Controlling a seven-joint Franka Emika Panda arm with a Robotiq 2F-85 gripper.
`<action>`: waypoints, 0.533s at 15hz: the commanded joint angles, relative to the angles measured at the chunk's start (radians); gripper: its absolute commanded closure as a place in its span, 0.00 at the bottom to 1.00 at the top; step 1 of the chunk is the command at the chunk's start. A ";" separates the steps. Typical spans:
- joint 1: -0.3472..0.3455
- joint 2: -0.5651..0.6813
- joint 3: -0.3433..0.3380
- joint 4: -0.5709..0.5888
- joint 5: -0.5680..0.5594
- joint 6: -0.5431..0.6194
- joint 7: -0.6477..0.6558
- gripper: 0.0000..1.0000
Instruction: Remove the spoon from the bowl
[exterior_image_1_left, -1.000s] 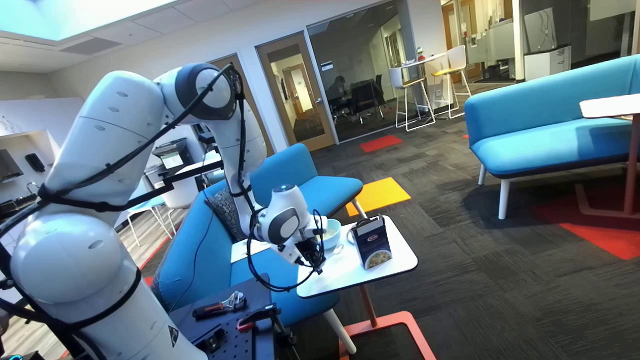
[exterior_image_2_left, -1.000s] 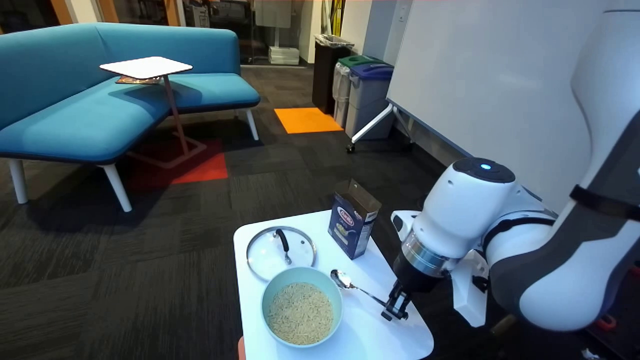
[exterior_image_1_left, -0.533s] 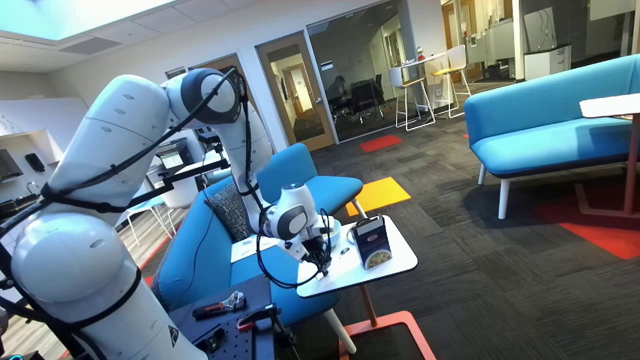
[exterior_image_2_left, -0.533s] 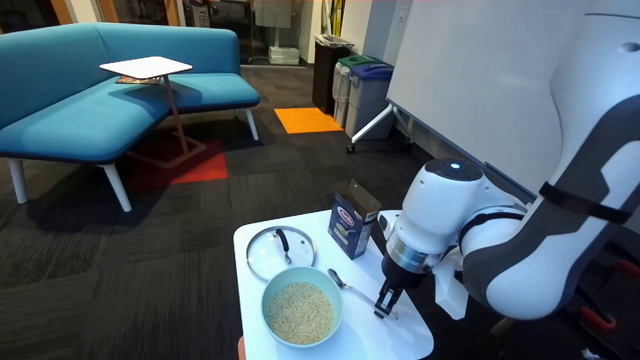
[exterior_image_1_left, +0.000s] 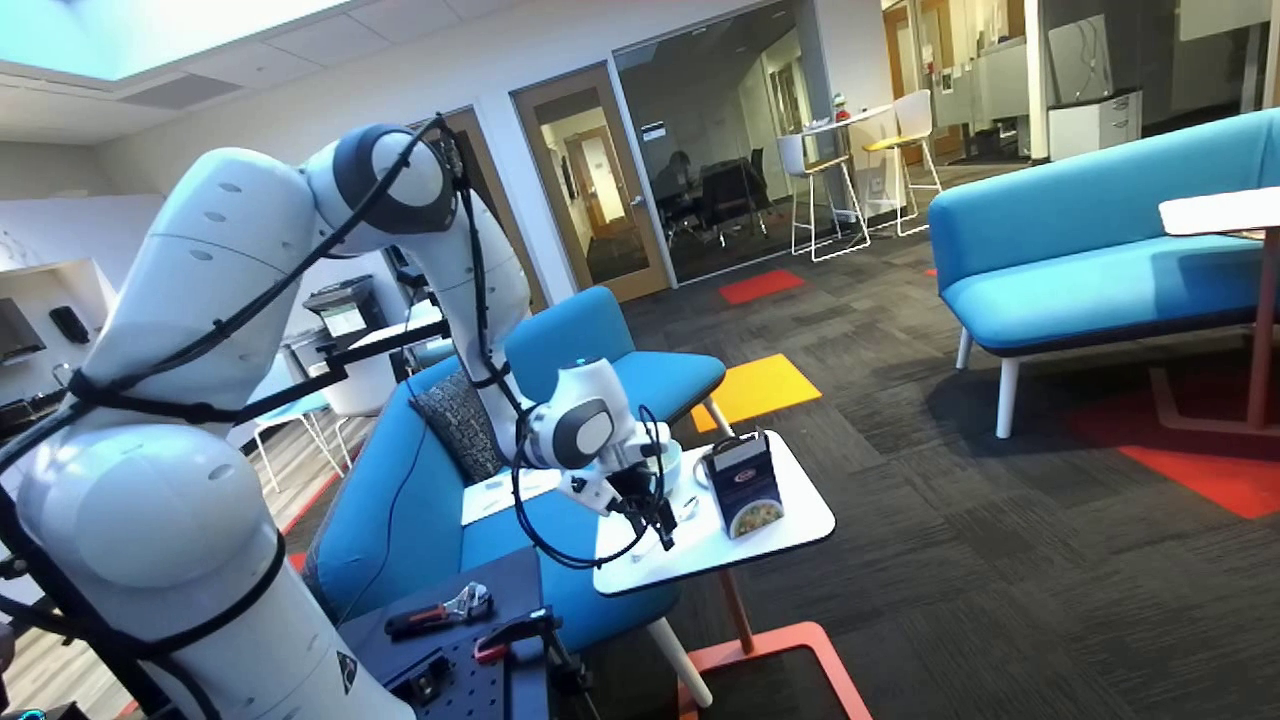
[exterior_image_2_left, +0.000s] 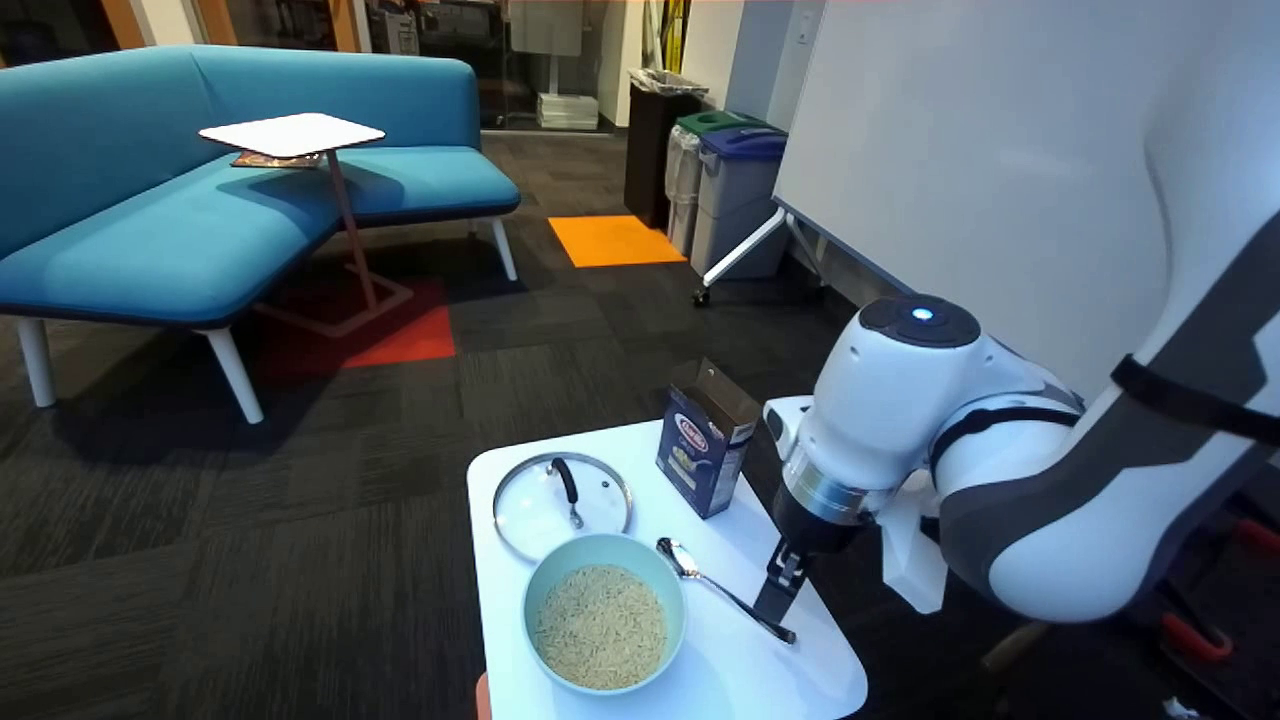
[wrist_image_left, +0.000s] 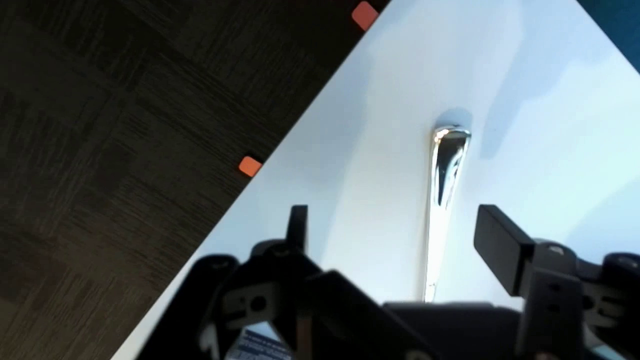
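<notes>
Lying outside the bowl (exterior_image_2_left: 603, 548), the spoon (wrist_image_left: 439, 210) is resting on the tabletop (exterior_image_2_left: 715, 660) — removal is looking done, only retreat remaining for the end effector (wrist_image_left: 392, 235) (spread, empty).

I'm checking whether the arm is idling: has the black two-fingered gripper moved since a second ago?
Yes: in both exterior views the gripper has shifted toward the navy rectangular cardboard box, which stands where it was.
</notes>
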 joint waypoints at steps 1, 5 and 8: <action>0.021 -0.196 -0.020 -0.172 -0.019 -0.029 -0.032 0.00; -0.066 -0.371 0.065 -0.281 -0.033 -0.086 -0.097 0.00; -0.147 -0.478 0.144 -0.319 -0.036 -0.166 -0.120 0.00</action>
